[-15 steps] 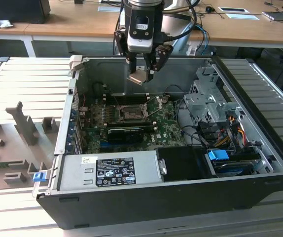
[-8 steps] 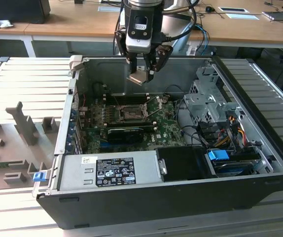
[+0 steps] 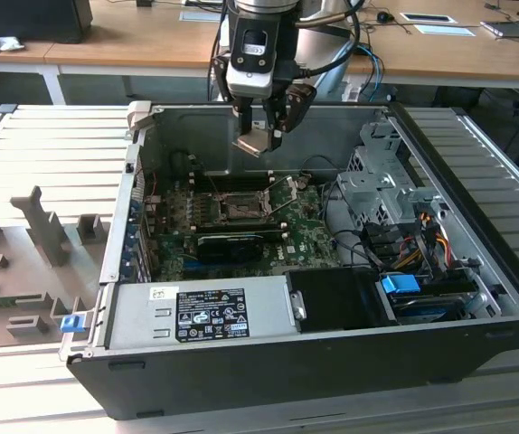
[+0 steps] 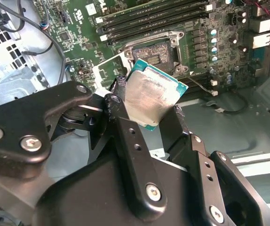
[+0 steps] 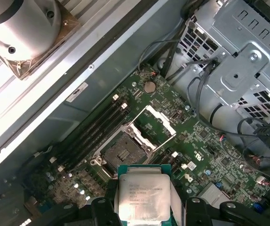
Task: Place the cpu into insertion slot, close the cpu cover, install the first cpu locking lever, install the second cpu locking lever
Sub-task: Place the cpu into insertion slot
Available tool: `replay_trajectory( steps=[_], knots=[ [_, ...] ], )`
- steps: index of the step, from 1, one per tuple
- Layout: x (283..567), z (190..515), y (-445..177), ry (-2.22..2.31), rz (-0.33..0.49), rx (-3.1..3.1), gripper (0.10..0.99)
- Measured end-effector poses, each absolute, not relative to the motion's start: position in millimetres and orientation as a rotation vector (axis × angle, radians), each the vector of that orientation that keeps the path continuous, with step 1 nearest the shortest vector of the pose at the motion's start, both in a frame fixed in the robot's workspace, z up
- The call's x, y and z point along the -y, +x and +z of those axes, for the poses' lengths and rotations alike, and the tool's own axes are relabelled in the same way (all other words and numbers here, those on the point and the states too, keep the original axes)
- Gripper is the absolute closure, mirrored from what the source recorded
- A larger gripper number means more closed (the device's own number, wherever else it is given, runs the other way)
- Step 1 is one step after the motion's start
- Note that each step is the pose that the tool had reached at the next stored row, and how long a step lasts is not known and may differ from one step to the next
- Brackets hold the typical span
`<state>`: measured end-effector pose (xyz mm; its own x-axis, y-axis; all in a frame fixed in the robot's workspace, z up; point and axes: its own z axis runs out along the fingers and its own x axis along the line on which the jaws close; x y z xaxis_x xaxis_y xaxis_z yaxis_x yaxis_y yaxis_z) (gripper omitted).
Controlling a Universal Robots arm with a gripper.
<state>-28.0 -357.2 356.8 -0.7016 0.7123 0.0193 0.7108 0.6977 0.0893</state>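
Exterior view, nearest first: a grey power supply (image 3: pixel 201 312) lies along the near wall of the open black computer case (image 3: pixel 241 380). Beyond it is the green motherboard (image 3: pixel 309 240), where a long black card (image 3: pixel 237 244) sits just in front of the insertion slot (image 3: pixel 240 208). The slot's dark centre is uncovered, and in the first wrist view the cpu cover (image 5: pixel 154 125) stands hinged open beside it. Above the slot, toward the far wall, the gripper (image 3: pixel 264 136) hangs clear of the board. Its fingers (image 4: pixel 125 127) pinch the cpu (image 3: pixel 253 142) by opposite edges, and the chip is tilted.
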Motion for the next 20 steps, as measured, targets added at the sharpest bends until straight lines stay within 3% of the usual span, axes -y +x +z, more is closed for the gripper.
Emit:
replay_trajectory(
  steps=[20],
  knots=[
    [357.2, 355.5, -28.0, 1.323, 0.139, -2.824, 0.557]
  ],
)
